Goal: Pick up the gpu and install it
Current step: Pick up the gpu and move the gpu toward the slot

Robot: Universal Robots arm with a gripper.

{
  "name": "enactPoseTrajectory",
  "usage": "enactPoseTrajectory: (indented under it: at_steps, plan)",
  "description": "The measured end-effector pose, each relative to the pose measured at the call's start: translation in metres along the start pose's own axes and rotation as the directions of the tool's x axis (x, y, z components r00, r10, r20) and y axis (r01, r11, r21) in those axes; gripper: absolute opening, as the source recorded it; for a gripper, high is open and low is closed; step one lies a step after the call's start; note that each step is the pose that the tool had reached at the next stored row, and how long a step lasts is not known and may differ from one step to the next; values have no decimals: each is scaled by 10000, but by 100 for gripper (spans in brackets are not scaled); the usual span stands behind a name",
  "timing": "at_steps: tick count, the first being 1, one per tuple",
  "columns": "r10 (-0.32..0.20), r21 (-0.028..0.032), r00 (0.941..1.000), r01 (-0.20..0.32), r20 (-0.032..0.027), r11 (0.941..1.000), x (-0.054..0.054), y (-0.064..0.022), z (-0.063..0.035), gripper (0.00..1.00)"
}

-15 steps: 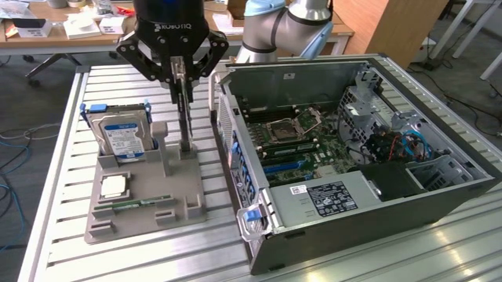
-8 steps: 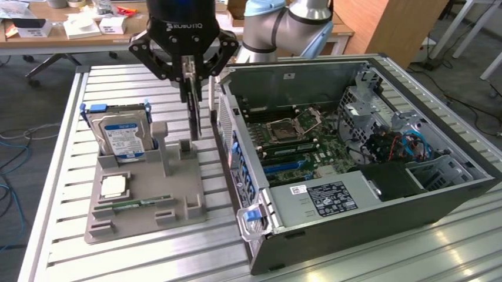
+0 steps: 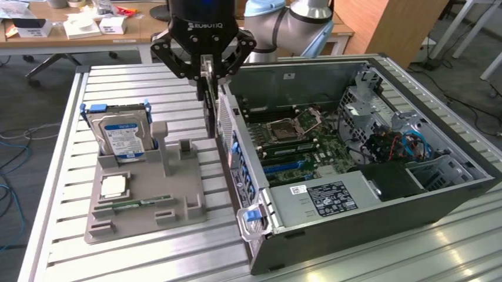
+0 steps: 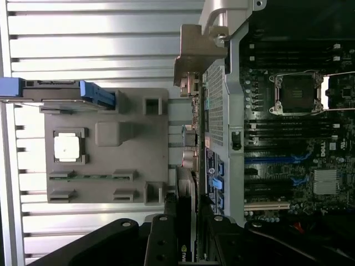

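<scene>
My gripper (image 3: 208,75) is shut on the gpu (image 3: 210,111). The thin dark card hangs edge-on and upright from the fingers. It sits just outside the open computer case (image 3: 439,194), between the case's rear wall and the grey holder tray (image 3: 184,202). In the wrist view the gripper (image 4: 186,244) clamps the gpu (image 4: 186,194) from both sides. The card's grey metal bracket (image 4: 195,52) sticks out at the far end, level with the case's rear panel. The motherboard (image 3: 302,144) lies exposed inside the case.
The tray holds an upright silver hard drive (image 3: 117,134) with blue clips, a square processor (image 3: 114,185) and a green memory stick (image 3: 140,204). All rest on a ribbed metal table (image 3: 117,82). Desks with boxes stand behind.
</scene>
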State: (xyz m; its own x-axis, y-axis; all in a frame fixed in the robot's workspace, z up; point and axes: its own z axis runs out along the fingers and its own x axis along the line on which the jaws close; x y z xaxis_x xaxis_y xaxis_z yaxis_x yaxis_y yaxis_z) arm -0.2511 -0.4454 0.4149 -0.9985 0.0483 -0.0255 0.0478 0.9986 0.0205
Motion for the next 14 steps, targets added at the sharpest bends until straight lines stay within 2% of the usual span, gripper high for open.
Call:
enactPoseTrajectory:
  at_steps: [14]
  plan:
    - [-1,-61,10000,1,-4,10000,-506,24,13,26]
